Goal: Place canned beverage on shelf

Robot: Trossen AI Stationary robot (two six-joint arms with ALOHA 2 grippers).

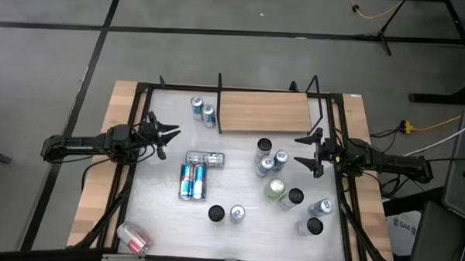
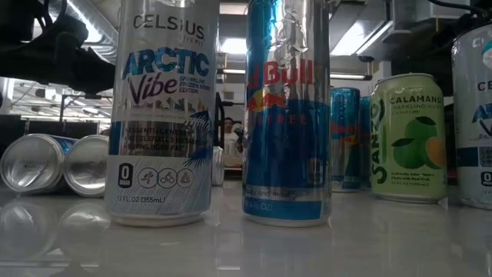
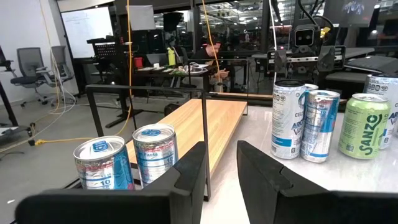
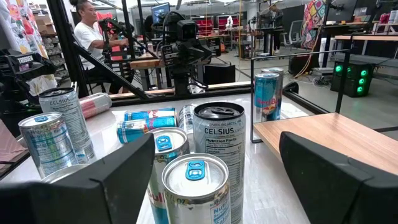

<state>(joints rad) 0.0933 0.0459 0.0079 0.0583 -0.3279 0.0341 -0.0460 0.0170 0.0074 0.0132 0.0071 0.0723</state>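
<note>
The white table top (image 1: pixel 159 221) carries everything, its edges framed by thin black rails. At its far edge lies the shelf (image 1: pixel 264 112), a small rectangular light-brown wooden board with thin black uprights at its ends; its top is bare, so no can is on it yet.

My right gripper (image 1: pixel 308 149) hangs just off the shelf's right front corner, fingers spread wide and gripping nothing. I judge it is lined up on the cluster of upright cans (image 1: pixel 269 156) just beside it, where a white-and-silver Celsius can (image 4: pixel 217 158) and a blue-topped silver can (image 4: pixel 196 190) stand between my fingers in the right wrist view. Either could be the one to lift onto the board.

My left gripper (image 1: pixel 166 134) waits at the table's left side, fingers nearly closed on nothing, pointing toward two blue-and-silver cans (image 1: pixel 202 109) standing just beside the shelf's left end.

Three more cans (image 1: pixel 197 172) lie on their sides mid-table; those would need righting first, so the standing ones are easier.
</note>
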